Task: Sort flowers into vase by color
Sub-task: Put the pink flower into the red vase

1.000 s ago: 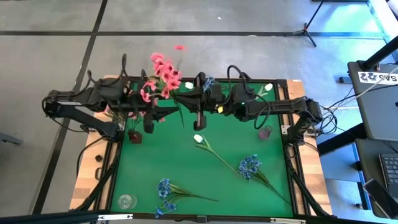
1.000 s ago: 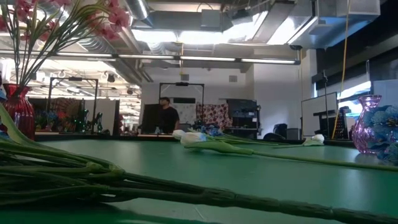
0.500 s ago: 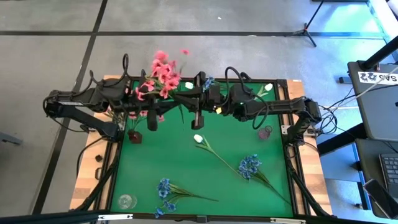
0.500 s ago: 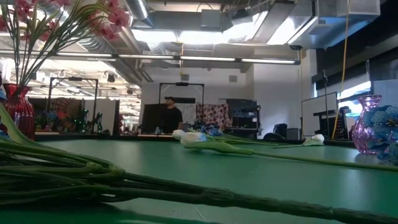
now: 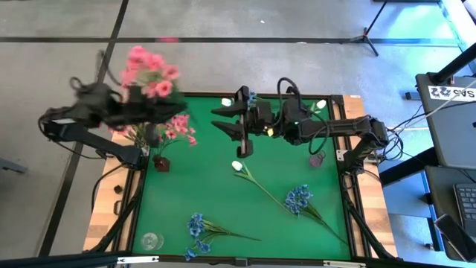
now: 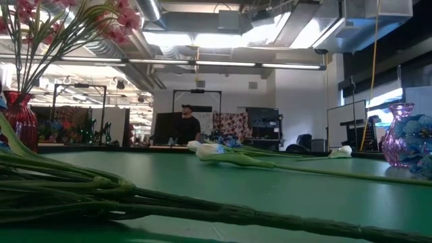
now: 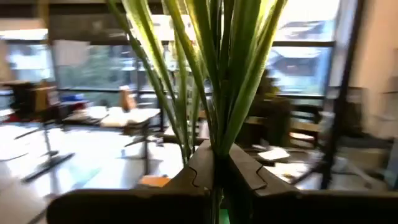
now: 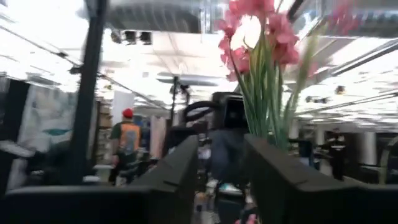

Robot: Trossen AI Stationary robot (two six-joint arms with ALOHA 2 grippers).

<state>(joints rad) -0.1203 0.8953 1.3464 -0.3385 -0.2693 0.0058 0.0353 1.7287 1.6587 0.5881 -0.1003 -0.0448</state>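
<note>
My left gripper (image 5: 158, 112) is over the table's far left edge, shut on a pink flower sprig (image 5: 149, 71) whose blossoms stand high above it. The right wrist view shows the same sprig (image 8: 261, 37) farther off. My right gripper (image 5: 222, 119) is at the far middle and points left. It is open, with nothing between its fingers (image 8: 180, 168). A red vase (image 5: 160, 162) at the left holds more pink flowers (image 5: 181, 128). A white bud (image 5: 237, 165) and two blue sprigs (image 5: 299, 197) (image 5: 197, 225) lie flat on the green mat. My left gripper pinches the bunch of thin green stems (image 7: 214, 146) between its two fingers, low on the sprig. The fingers come about level from the table's left and lie across the stems. The stems fan upward, blossoms on top, lifted clear of the table.
A purple vase (image 5: 317, 158) stands at the right and a clear glass vase (image 5: 151, 240) at the near left corner. White buds (image 5: 320, 106) (image 5: 226, 102) and a blue sprig (image 5: 251, 97) lie along the far edge. A person (image 6: 189, 125) stands far behind the table.
My left gripper has shut on the pink sprig's stems and pulled away toward the table's left edge, rising a little. The sprig went with it, upright. My right gripper has opened, let the sprig go, and kept its place.
</note>
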